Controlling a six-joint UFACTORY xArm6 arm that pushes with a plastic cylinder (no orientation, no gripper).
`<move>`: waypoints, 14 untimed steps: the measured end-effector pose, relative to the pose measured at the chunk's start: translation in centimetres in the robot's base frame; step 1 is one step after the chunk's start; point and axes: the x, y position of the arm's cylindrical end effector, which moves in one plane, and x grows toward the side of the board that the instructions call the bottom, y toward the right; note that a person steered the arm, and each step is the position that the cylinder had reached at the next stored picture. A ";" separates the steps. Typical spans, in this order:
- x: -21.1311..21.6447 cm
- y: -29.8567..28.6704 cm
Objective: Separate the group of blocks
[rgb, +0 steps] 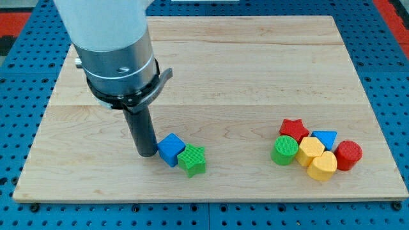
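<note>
The biggest thing here is the wooden desk (pixel 211 57), a pale board lying on a blue surface with holes (pixel 390 38).

Next in size is the robot arm (pixel 115 45), white on top with a grey ring, coming in from the view's top left. It ends in a straight dark rod (pixel 142 131). There are no fingers on this arm, so there is nothing to spread or press together. My tip (pixel 147 154) rests on the desk, touching or just beside the left side of the blue cube (pixel 170 149).

The blue cube is the landmark. The green star block (pixel 192 160) touches it on its right and sits a little lower in the view.

Well apart from the blue cube, far toward the view's right, sits the group of six blocks, all packed together. The red star block (pixel 293 128) is at the top of the group. The green cylinder (pixel 285 150) is the one nearest the blue cube. The blue triangle block (pixel 325 138) sits beyond the red star. A yellow hexagon block (pixel 310 150) is in the middle. A yellow heart-like block (pixel 323 166) is lowest. The red cylinder (pixel 349 155) is farthest from the blue cube.
</note>
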 end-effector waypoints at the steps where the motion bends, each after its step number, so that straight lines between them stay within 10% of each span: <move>1: -2.6 0.0; 7: -11.5 1.7; 10: -14.9 22.3; 12: -5.4 30.5; 14: -2.6 25.1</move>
